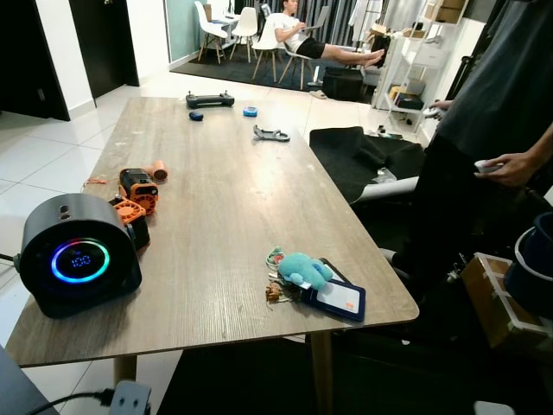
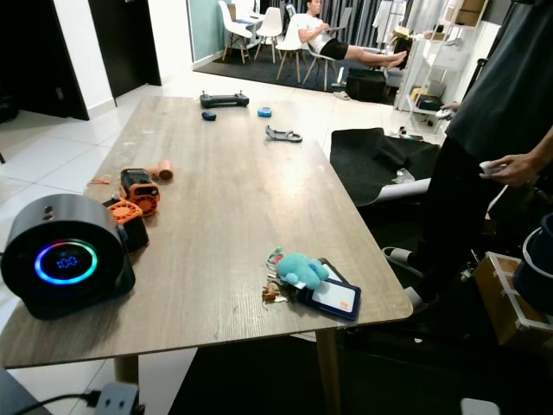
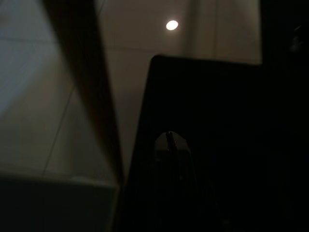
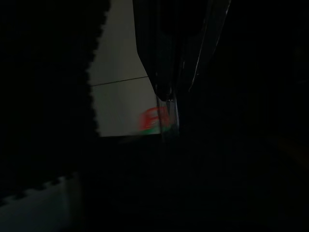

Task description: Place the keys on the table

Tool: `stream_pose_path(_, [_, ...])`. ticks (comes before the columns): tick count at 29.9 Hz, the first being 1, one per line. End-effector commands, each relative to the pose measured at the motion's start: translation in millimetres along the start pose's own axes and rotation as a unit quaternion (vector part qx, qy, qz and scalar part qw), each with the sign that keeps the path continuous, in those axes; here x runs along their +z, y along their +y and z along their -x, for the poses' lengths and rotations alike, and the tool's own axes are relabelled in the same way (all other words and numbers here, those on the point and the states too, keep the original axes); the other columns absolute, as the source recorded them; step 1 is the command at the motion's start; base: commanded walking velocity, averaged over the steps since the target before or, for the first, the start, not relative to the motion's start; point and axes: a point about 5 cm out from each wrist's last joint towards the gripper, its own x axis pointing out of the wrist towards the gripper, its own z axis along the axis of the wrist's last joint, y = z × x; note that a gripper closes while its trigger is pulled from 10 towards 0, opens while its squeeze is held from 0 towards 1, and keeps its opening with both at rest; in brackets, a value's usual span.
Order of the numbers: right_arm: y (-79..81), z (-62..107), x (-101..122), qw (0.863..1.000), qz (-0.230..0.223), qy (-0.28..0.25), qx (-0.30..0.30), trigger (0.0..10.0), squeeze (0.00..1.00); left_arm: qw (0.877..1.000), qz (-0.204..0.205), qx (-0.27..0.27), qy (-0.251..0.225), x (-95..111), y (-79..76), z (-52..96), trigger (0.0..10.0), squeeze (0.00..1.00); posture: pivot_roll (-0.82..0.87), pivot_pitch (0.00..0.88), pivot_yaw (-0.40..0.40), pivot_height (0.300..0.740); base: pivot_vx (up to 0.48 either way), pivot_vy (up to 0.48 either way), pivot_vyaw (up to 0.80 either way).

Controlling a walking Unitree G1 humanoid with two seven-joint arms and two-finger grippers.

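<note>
Left eye view: the keys [image 1: 278, 290] lie on the counter [image 1: 216, 199] at about 5 o'clock of its surface, close to the near right corner, bunched with a teal plush charm [image 1: 304, 270] and touching a dark blue card holder [image 1: 337, 298] that reaches nearly to the counter's near edge. Judged from this layout, the keys are already set down and the task appears complete or nearly so. Main risk: the bunch sits near the corner, so any brush from an arm rising past that edge, or from the person [image 1: 497, 112] standing at 3 o'clock, could drag the card holder and keys over the side. A second risk is a bump to the counter as the robot moves, since the black speaker [image 1: 76, 255] at 8 o'clock and the orange parts [image 1: 136, 194] beside it also lie near an edge. Left gripper [image 3: 170, 145]: the left wrist view is dark; two pale finger ends appear pressed together with only a thin seam between them, nothing held, over floor tiles beside a dark upright. Right gripper [image 4: 168, 104]: the right wrist view is too dark; whether it is parted or closed cannot be told, but a blurred red and green object shows by the fingertips.
</note>
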Motion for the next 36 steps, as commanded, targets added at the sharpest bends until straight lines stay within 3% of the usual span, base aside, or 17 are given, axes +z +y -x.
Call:
stream_pose_path(1, [-13.1,-1.2,7.2,0.999,-0.023,-0.022,-0.033,10.0,0.00,1.000,-0.012,0.008,-0.007,-0.3,6.7,4.1,10.0,0.00,0.09,0.057,-0.075,0.740,0.000,0.000,0.00])
stream_pose_path(4, [-29.4,-3.5,27.6,0.993,-0.067,-0.076,-0.063,10.0,0.00,1.000,-0.016,0.008,-0.009,-2.9,10.0,9.1,10.0,0.00,0.10,0.059,-0.075,0.740,0.000,0.000,0.00])
stream_pose_path(7, [-34.9,-4.1,33.1,0.990,-0.081,-0.089,-0.070,10.0,0.00,1.000,-0.018,0.004,-0.009,-2.7,9.6,9.1,10.0,0.00,0.10,0.059,-0.075,0.740,0.000,0.000,0.00])
stream_pose_path(10, [-48.6,-4.5,47.9,0.981,-0.109,-0.125,-0.095,10.0,0.00,1.000,-0.021,-0.002,-0.014,-1.3,7.2,8.2,10.0,0.00,0.10,0.059,-0.072,0.740,0.000,0.000,0.00])
stream_pose_path(12, [-64.8,-3.8,68.0,0.967,-0.142,-0.171,-0.126,10.0,0.00,0.999,-0.023,-0.009,-0.021,1.9,2.8,5.3,10.0,0.00,0.09,0.058,-0.069,0.740,0.000,0.000,0.00])
stream_pose_path(15, [-64.8,-3.8,68.0,0.967,-0.142,-0.171,-0.126,10.0,0.00,0.999,-0.023,-0.009,-0.021,1.9,2.8,5.3,10.0,0.00,0.09,0.058,-0.069,0.740,0.000,0.000,0.00])
stream_pose_path(18, [-81.6,-2.4,102.3,0.942,-0.189,-0.235,-0.147,10.0,0.00,0.999,-0.024,-0.017,-0.028,6.0,-1.8,1.5,10.0,0.00,0.09,0.055,-0.066,0.740,0.000,0.000,0.00])
stream_pose_path(21, [-85.6,-1.6,115.0,0.934,-0.201,-0.256,-0.149,10.0,0.00,0.999,-0.024,-0.019,-0.031,7.2,-3.0,0.4,10.0,0.00,0.09,0.055,-0.065,0.740,0.000,0.000,0.00])
stream_pose_path(22, [-88.7,-0.8,130.4,0.923,-0.219,-0.280,-0.147,10.0,0.00,0.999,-0.024,-0.021,-0.033,8.4,-4.4,-0.7,10.0,0.00,0.09,0.053,-0.065,0.740,0.000,0.000,0.00])
stream_pose_path(25, [-89.8,-0.1,142.4,0.916,-0.230,-0.297,-0.142,10.0,0.00,0.999,-0.023,-0.023,-0.034,9.2,-5.5,-1.4,10.0,0.00,0.09,0.053,-0.065,0.740,0.000,0.000,0.00])
stream_pose_path(26, [-88.0,1.0,163.1,0.906,-0.242,-0.323,-0.124,10.0,0.00,0.999,-0.023,-0.026,-0.036,10.1,-7.3,-2.6,10.0,0.00,0.09,0.050,-0.065,0.740,0.000,0.000,0.00])
stream_pose_path(27, [-88.0,1.0,163.1,0.906,-0.242,-0.323,-0.124,10.0,0.00,0.999,-0.023,-0.026,-0.036,10.1,-7.3,-2.6,10.0,0.00,0.09,0.050,-0.065,0.740,0.000,0.000,0.00])
stream_pose_path(28, [-84.3,3.4,185.5,0.895,-0.254,-0.353,-0.102,10.0,0.00,0.999,-0.022,-0.028,-0.037,11.1,-9.1,-3.8,10.0,0.00,0.09,0.048,-0.068,0.740,0.000,0.000,0.00])
stream_pose_path(29, [-84.3,3.4,185.5,0.895,-0.254,-0.353,-0.102,10.0,0.00,0.999,-0.022,-0.028,-0.037,11.1,-9.1,-3.8,10.0,0.00,0.09,0.048,-0.068,0.740,0.000,0.000,0.00])
stream_pose_path(32, [-68.4,11.5,235.4,0.872,-0.267,-0.408,-0.039,10.0,0.00,0.999,-0.019,-0.032,-0.041,13.5,-12.9,-6.5,10.0,0.00,0.10,0.042,-0.074,0.740,0.000,0.000,0.00])
stream_pose_path(35, [-63.8,13.1,244.3,0.870,-0.265,-0.415,-0.025,10.0,0.00,0.998,-0.018,-0.032,-0.041,13.9,-13.3,-6.8,10.0,0.00,0.10,0.042,-0.074,0.740,0.000,0.000,0.00])
stream_pose_path(36, [-55.4,15.2,255.8,0.868,-0.263,-0.422,0.001,10.0,0.00,0.998,-0.018,-0.033,-0.042,14.3,-13.7,-7.1,10.0,0.00,0.10,0.040,-0.074,0.740,0.000,0.000,0.00])
